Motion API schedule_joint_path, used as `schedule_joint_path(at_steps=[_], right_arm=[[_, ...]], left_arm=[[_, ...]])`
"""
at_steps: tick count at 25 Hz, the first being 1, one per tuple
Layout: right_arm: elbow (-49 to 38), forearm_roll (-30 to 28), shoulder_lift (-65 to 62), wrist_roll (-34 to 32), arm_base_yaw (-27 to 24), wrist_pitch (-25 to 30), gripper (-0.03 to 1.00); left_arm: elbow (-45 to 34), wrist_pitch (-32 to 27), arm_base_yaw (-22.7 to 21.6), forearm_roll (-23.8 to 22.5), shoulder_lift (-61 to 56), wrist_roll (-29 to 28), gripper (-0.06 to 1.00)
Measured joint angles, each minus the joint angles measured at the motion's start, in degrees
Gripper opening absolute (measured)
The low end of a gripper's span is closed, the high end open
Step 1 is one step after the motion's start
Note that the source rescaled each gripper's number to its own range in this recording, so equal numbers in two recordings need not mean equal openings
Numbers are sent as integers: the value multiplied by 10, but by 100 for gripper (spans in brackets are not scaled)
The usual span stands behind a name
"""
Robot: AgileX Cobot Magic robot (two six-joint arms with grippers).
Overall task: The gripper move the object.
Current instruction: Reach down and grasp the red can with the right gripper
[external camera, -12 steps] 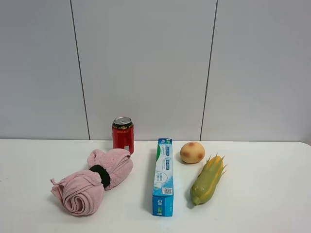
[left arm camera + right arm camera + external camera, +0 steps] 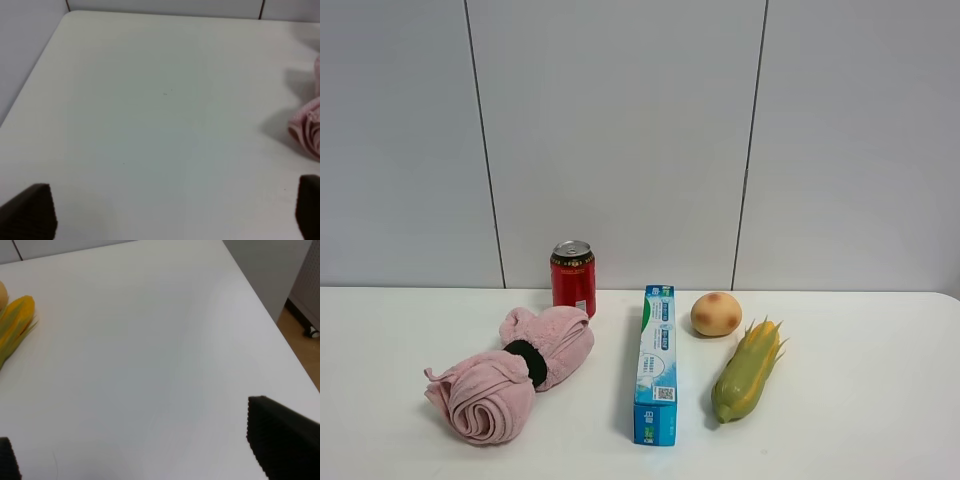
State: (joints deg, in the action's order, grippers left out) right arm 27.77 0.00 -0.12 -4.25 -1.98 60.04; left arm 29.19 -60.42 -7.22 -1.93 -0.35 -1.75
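A small red drink can (image 2: 573,277) with a silver top stands upright at the back of the white table (image 2: 860,420), just behind a rolled pink towel (image 2: 510,375). No gripper shows in the exterior high view. In the left wrist view my left gripper (image 2: 172,212) is open and empty over bare table, with its black fingertips (image 2: 31,210) far apart and the pink towel (image 2: 306,130) at the frame's edge. In the right wrist view my right gripper (image 2: 145,450) is open and empty, its black fingertips (image 2: 282,442) wide apart, far from the can.
A blue-green long box (image 2: 656,363) lies right of the towel. A peach-coloured round fruit (image 2: 716,313) and a yellow-green corn cob (image 2: 749,370) lie right of the box; the corn (image 2: 14,325) also shows in the right wrist view, with the table's right edge (image 2: 265,315).
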Motion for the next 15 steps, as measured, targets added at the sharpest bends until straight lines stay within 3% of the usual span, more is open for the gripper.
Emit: schedule_joint_path(at_steps=[15], right_arm=[[0,0,0,0,0,0,78]], left_arm=[[0,0,0,0,0,0,100]])
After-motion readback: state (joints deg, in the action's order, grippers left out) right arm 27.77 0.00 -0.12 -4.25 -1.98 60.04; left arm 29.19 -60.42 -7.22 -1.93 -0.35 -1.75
